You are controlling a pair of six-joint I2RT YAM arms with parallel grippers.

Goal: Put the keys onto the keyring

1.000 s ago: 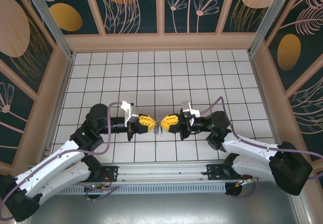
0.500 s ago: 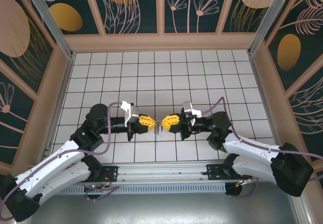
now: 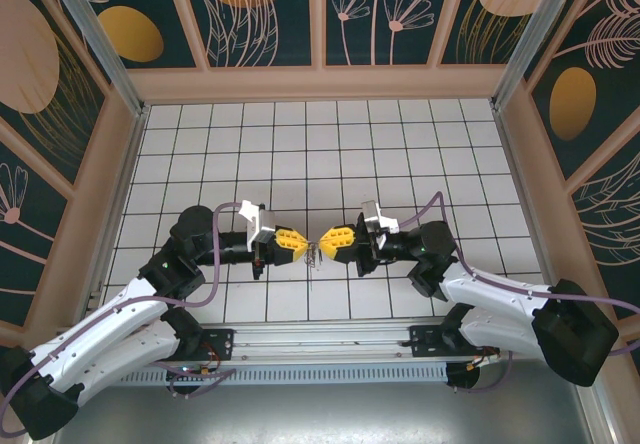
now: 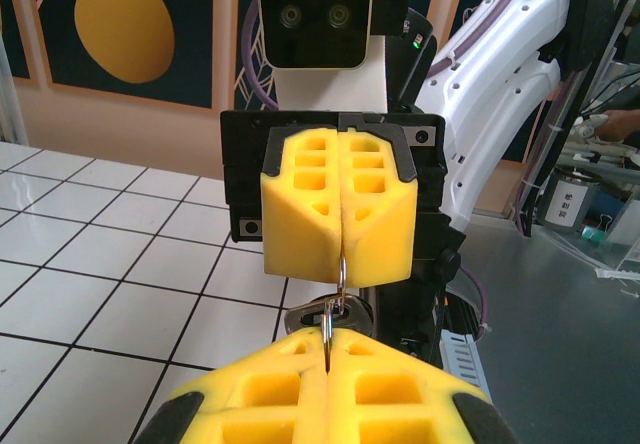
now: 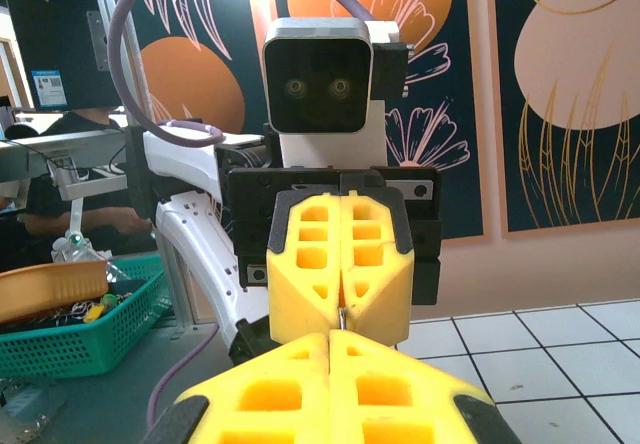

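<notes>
R end effector (image 3: 327, 237) tip to tip with L end effector (image 3: 297, 244); both clamp keyring (image 4: 341, 269).

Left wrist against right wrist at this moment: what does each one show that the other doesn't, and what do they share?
Left wrist, not right wrist: the right gripper face-on and shut, the keyring as a thin metal loop running from its tips into the left gripper, and a key hanging just behind the loop.
Right wrist, not left wrist: the left gripper face-on and shut, and a green basket off to the side; the keyring is a mere sliver here.
Both: yellow fingers meeting tip to tip above the tiled floor.
</notes>
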